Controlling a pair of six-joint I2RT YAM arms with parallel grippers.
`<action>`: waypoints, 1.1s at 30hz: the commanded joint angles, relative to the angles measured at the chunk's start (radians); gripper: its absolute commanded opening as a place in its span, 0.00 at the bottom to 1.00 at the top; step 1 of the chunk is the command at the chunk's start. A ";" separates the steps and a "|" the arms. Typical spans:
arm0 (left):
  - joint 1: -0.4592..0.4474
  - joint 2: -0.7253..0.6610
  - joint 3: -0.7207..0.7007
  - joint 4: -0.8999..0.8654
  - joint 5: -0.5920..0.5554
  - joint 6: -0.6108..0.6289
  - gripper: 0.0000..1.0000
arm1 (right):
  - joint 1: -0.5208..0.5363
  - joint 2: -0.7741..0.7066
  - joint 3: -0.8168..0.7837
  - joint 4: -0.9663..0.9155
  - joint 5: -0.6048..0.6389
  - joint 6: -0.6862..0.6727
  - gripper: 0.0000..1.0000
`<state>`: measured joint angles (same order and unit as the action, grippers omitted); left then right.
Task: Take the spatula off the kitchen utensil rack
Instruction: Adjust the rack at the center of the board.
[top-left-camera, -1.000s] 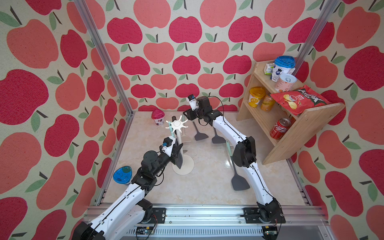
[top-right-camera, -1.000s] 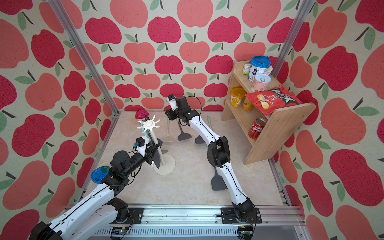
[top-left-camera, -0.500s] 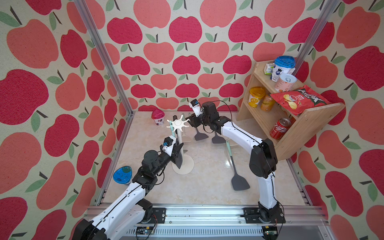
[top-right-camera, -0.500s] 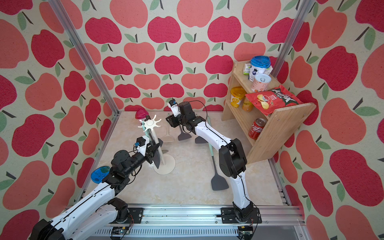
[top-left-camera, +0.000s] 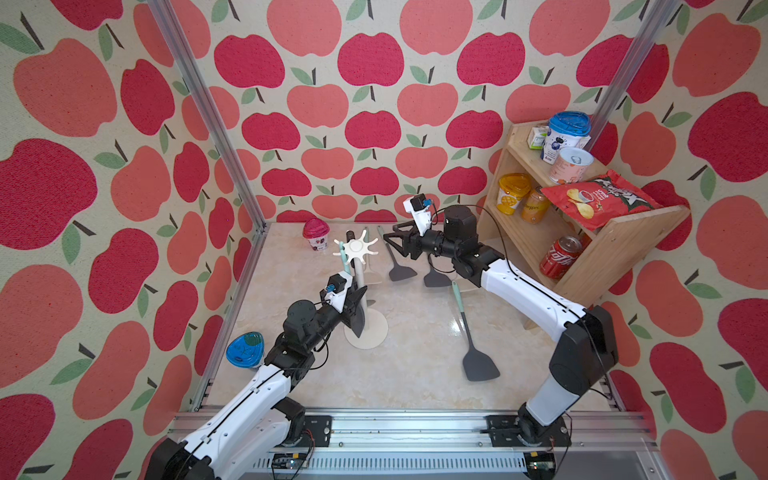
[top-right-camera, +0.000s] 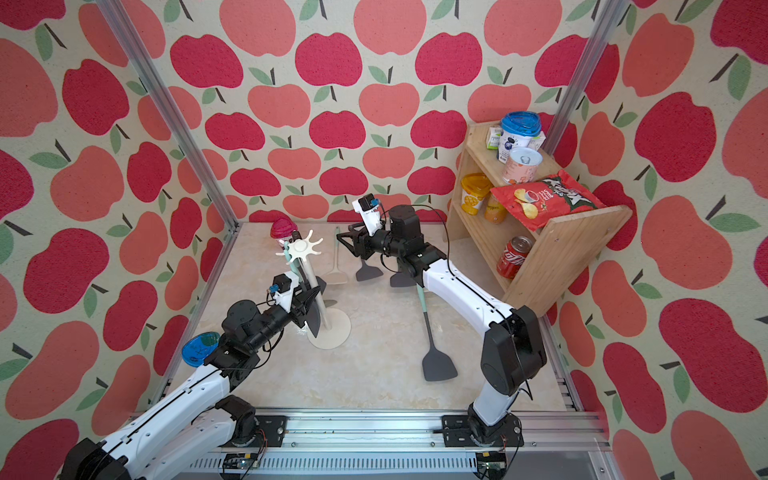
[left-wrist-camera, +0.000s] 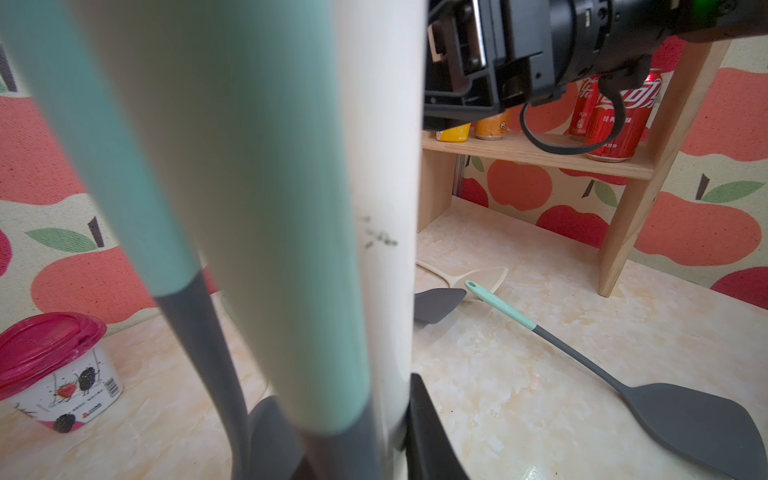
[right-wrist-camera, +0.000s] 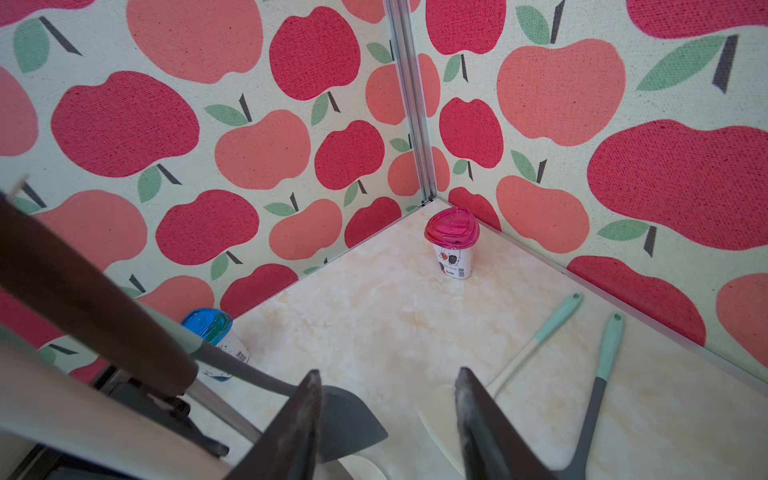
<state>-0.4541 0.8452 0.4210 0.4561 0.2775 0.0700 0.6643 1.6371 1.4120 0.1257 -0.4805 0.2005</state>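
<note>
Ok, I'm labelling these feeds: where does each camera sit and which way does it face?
Both top views: high over the base rail, looking down on table, left arm, right arm.
Left wrist: hard against the rack pole, facing the wooden shelf; own jaws clasp the pole.
Right wrist: faces the far-left corner post; own open jaws show.
Shared: both wrist views see the pink-lidded cup.

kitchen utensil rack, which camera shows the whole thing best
A top view: the kitchen utensil rack shows its star top, pole and round base there, in both top views. The left wrist view gives only a blurred close-up of the pole. The right wrist view shows at most a blurred cream strip at its edge.
</note>
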 joint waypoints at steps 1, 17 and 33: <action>0.006 0.031 -0.008 -0.140 0.007 0.073 0.02 | 0.010 -0.103 -0.093 0.080 -0.099 0.045 0.53; 0.003 -0.053 -0.051 -0.080 0.017 0.031 0.27 | 0.262 -0.306 -0.318 0.095 0.037 -0.082 0.53; 0.003 -0.273 -0.150 -0.063 -0.007 0.003 0.49 | 0.336 -0.188 -0.275 0.171 0.063 -0.098 0.52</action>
<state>-0.4541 0.6125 0.3042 0.3904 0.2764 0.0856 0.9920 1.4296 1.1053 0.2607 -0.4332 0.1268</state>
